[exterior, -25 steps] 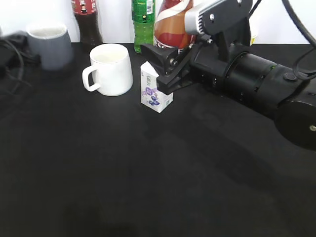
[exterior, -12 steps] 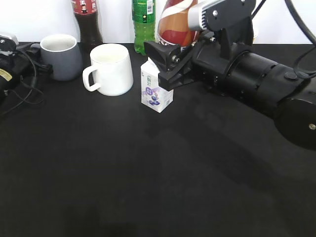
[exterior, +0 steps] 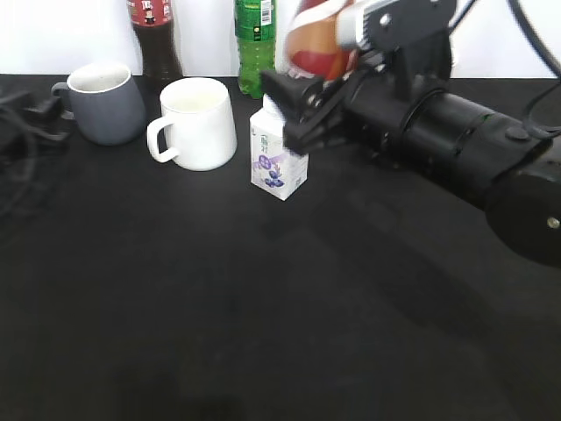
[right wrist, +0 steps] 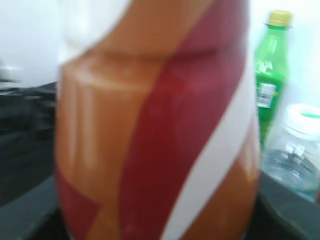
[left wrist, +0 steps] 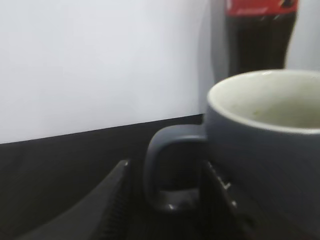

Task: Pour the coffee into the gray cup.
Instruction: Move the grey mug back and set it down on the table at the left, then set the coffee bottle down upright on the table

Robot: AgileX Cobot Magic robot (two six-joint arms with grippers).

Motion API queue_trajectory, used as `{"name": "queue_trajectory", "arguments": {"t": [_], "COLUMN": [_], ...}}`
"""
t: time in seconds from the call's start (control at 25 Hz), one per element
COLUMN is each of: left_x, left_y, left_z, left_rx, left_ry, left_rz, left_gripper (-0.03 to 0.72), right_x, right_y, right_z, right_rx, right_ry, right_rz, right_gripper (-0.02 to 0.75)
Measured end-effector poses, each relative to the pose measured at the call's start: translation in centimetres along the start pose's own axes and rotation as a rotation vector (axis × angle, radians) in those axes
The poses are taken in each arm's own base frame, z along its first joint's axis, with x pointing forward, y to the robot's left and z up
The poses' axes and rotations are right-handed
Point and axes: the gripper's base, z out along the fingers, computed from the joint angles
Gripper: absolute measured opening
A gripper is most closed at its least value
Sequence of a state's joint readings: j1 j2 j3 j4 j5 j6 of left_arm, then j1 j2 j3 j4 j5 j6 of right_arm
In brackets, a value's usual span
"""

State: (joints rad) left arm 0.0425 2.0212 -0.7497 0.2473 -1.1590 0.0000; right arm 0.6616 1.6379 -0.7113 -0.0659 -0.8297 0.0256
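Overall, spans a black worktop (exterior: 263,316) from near edge to far edge, backed by a white wall. Reaches in from the right edge as a bulky black arm (exterior: 456,149), ending near the middle of the far edge in the right gripper (exterior: 302,110), clamped on the coffee bottle (exterior: 316,39) and holding it raised above the surface, blurred, with the top cut off by the picture edge. Fills almost the whole right wrist view with that bottle's brown, red and white striped label (right wrist: 160,125), pinched between dark pads at the lower corners.

Stands along the far edge a green bottle (exterior: 254,44), just left of the held bottle, and further left a dark cola bottle (exterior: 153,39) with a red label. Shows, in the right wrist view only, a clear container with a pale green lid (right wrist: 297,150) beside the green bottle.

Sits near the far left corner the gray cup (exterior: 105,101), upright, off-white inside, handle toward the left edge. Straddles that handle (left wrist: 167,170) with the left gripper (left wrist: 167,200), its dark fingers (left wrist: 107,200) apart on either side, touching or not impossible to tell.

Stands just right of the gray cup a white mug (exterior: 195,123), handle to the left. Stands beside it a small white carton (exterior: 276,162) with purple print, directly under the right gripper.
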Motion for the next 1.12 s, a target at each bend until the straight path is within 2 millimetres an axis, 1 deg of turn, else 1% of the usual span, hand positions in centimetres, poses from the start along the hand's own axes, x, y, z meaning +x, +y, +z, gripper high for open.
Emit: {"name": "queue_trajectory", "arguments": {"t": [0.04, 0.08, 0.12, 0.2, 0.28, 0.32, 0.4, 0.48, 0.52, 0.6, 0.64, 0.68, 0.72, 0.84, 0.92, 1.04, 1.12], "left_x": [-1.0, -2.4, -3.9, -7.2, -10.3, -11.6, -13.4, -14.0, -14.1, -14.0, -14.0, -14.0, -14.0, -14.0, -14.0, -14.0, -14.0], "left_y": [-0.3, -0.5, -0.7, -1.4, -2.6, -3.3, -4.3, -5.1, -5.4, -5.6, -5.6, -5.6, -5.6, -5.6, -5.6, -5.6, -5.6], "left_z": [-1.6, -3.3, -4.8, -7.3, -9.2, -10.0, -11.4, -12.1, -12.3, -12.4, -12.4, -12.4, -12.4, -12.4, -12.4, -12.4, -12.4], "left_rx": [0.0, -0.002, -0.004, -0.003, 0.019, 0.036, 0.065, 0.09, 0.101, 0.11, 0.109, 0.109, 0.109, 0.109, 0.109, 0.109, 0.109], "left_ry": [0.0, 0.008, 0.03, 0.087, 0.1, 0.089, 0.058, 0.075, 0.081, 0.09, 0.093, 0.094, 0.094, 0.095, 0.095, 0.095, 0.095], "left_rz": [0.0, 0.007, 0.02, 0.056, 0.091, 0.103, 0.119, 0.128, 0.13, 0.116, 0.109, 0.107, 0.107, 0.107, 0.107, 0.107, 0.107], "left_gripper": [0.337, 0.337, 0.337, 0.34, 0.34, 0.34, 0.34, 0.34, 0.34, 0.34, 0.34, 0.34, 0.34, 0.34, 0.34, 0.34, 0.34], "right_x": [0.0, -0.3, -1.0, -3.3, -5.4, -5.7, -5.5, -5.2, -5.1, -4.8, -4.5, -3.8, -2.8, 1.3, 3.7, 7.0, 9.4], "right_y": [-0.3, -0.6, -0.8, -1.3, -2.9, -4.5, -8.6, -13.5, -15.9, -19.7, -20.8, -21.7, -22.2, -22.7, -22.9, -23.8, -23.9], "right_z": [0.0, 0.0, 0.3, 1.0, 1.6, 1.5, 0.7, -1.1, -2.3, -4.7, -5.5, -5.7, -5.6, -3.9, -3.0, -2.6, -2.3], "right_rx": [0.029, 0.063, 0.088, 0.132, 0.218, 0.271, 0.393, 0.535, 0.61, 0.733, 0.773, 0.796, 0.804, 0.743, 0.704, 0.658, 0.598], "right_ry": [-0.001, -0.002, -0.002, 0.009, 0.008, 0.009, 0.036, 0.064, 0.07, 0.089, 0.097, 0.113, 0.137, 0.194, 0.193, 0.157, 0.165], "right_rz": [0.027, 0.053, 0.048, -0.011, -0.027, -0.024, -0.006, 0.008, 0.012, 0.023, 0.027, 0.032, 0.037, 0.062, 0.071, 0.114, 0.111], "right_gripper": [0.528, 0.528, 0.528, 0.528, 0.528, 0.528, 0.528, 0.528, 0.528, 0.528, 0.528, 0.528, 0.528, 0.528, 0.528, 0.528, 0.528]}}
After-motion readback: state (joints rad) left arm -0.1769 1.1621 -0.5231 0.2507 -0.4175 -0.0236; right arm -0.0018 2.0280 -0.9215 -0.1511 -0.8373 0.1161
